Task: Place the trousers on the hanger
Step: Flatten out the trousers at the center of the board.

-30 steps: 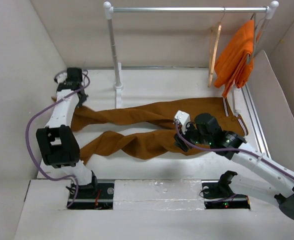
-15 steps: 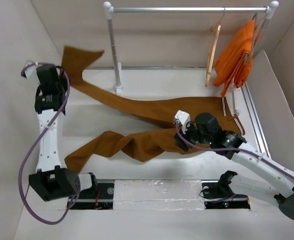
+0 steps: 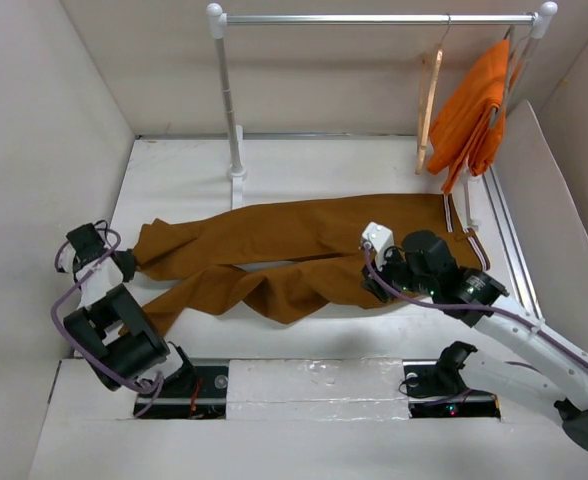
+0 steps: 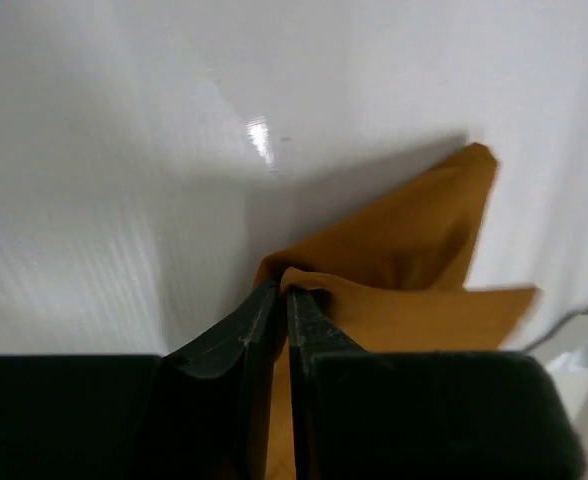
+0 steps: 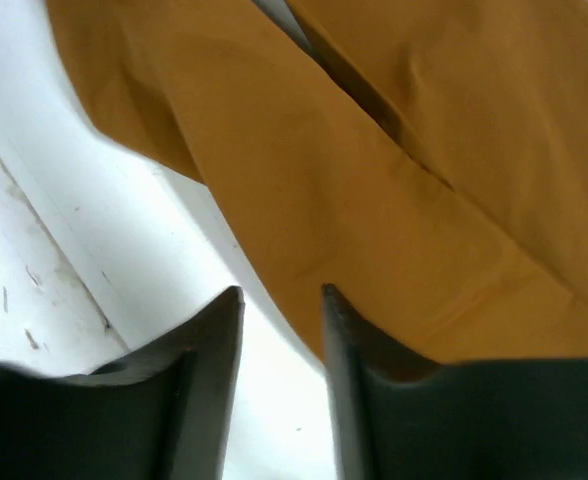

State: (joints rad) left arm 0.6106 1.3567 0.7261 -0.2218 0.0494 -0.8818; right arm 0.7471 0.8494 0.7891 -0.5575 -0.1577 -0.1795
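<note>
Right now the trousers point(image 3: 294, 235) lie flat across the table point(image 3: 304, 165), waistband to the right and both legs running out to the left, the nearer leg twisted and bunched along its length. The hanger point(image 3: 429, 100) hangs well apart from them, on the rail point(image 3: 374, 18) at the far right, just beside an orange garment point(image 3: 471, 110). The left claw point(image 4: 284, 290) is closed tight on a fold of cloth at the end of the farther leg, low at the left side of the table. The right claw point(image 5: 281, 298) stands about a third open over the near edge of the trousers towards the waistband end. Its fingers straddle the line where cloth meets table, and nothing is visibly pinched between them. The step in hand looks like straightening and gathering the trousers so that they can later be draped over the hanger's bar. To do it well, the left claw should hold its pinch and draw the leg out gently to the left, taking the slack out without dragging the waistband along. The right claw should come down squarely on the cloth edge and catch the full thickness rather than a single layer before it closes. The twist in the nearer leg is the main risk, since a bunched leg would likely hang unevenly or slide off the bar.
</note>
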